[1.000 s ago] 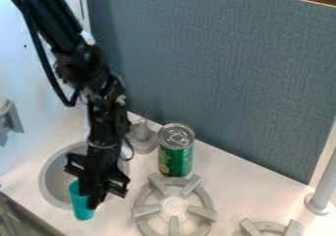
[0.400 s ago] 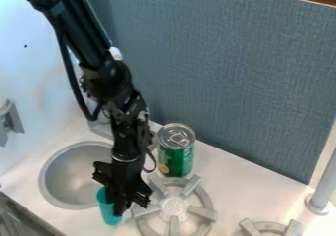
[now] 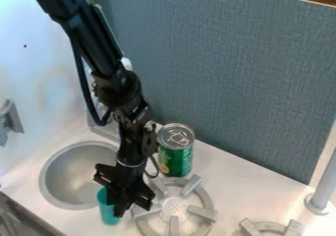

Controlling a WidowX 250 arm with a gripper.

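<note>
Camera view: cup at end effector's sink side.
Cup upright, near counter's front edge; grip state: cannot tell.

The black gripper holds a teal cup beside the sink's near right edge, with a green can and a burner right of the sink.

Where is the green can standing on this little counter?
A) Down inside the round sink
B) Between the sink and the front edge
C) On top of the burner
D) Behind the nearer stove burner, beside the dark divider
D: the green can stands upright just behind the burner, close to the blue-grey divider.
</note>
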